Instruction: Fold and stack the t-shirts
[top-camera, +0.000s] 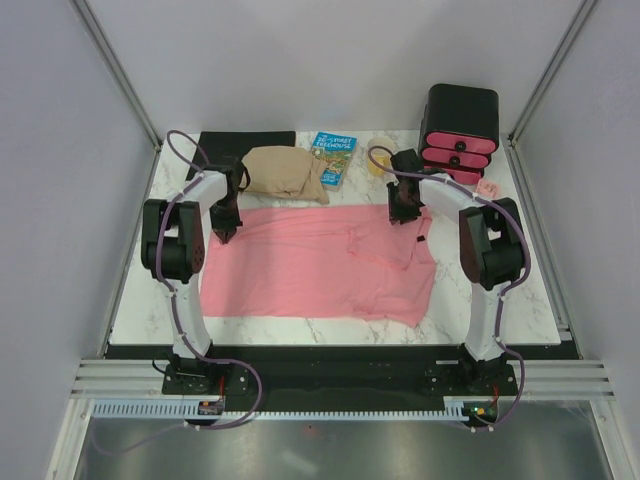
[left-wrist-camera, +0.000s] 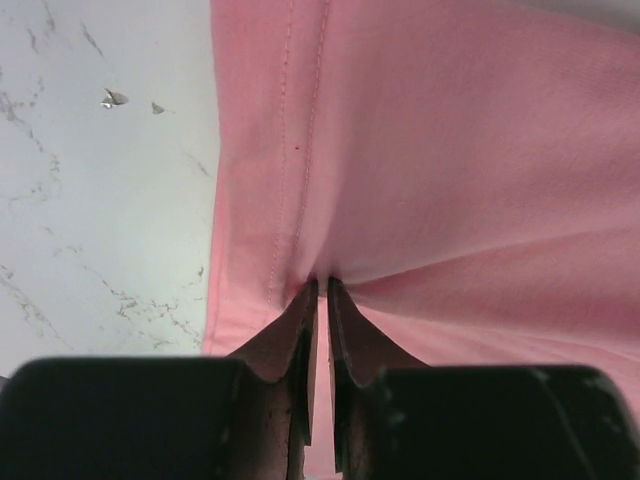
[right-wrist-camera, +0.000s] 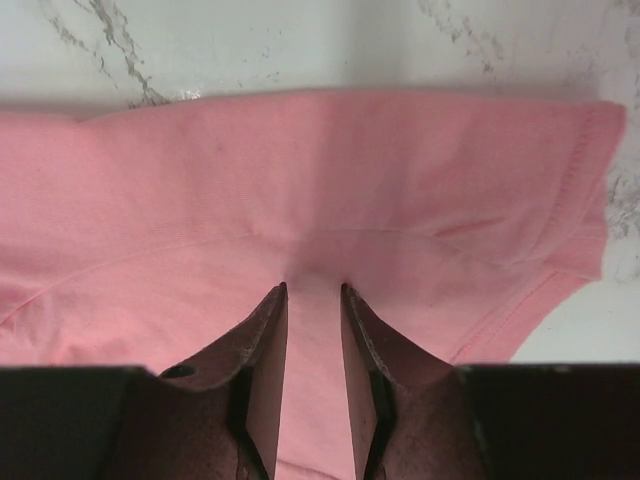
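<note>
Overhead view of a white marble table (top-camera: 500, 300). Spread flat across its middle, a salmon-pink t-shirt (top-camera: 320, 260), long side running left to right, some wrinkles in the right half. At the shirt's far left corner, the left gripper (top-camera: 226, 232), tips down on the cloth just inside the stitched hem. At the far edge toward the right end, the right gripper (top-camera: 402, 215), tips down on a sleeve. Both arms bent out over the shirt from the near edge.

Left wrist view: two dark fingers (left-wrist-camera: 300, 320) nearly pressed together, only a thin slit between them, pink cloth puckered into creases converging at the tips, bare marble left of the hem. Pinched, not merely touched.

Right wrist view: fingers (right-wrist-camera: 265, 340) parted, a strip of flat pink cloth showing in the gap, nothing clamped, sleeve hem curving off to the right.

Just beyond the shirt's far edge: a folded tan cloth (top-camera: 285, 172), a blue book (top-camera: 332, 158) beside it, a black mat (top-camera: 245, 140), and at the far right corner a black box with pink drawer fronts (top-camera: 458, 130).
</note>
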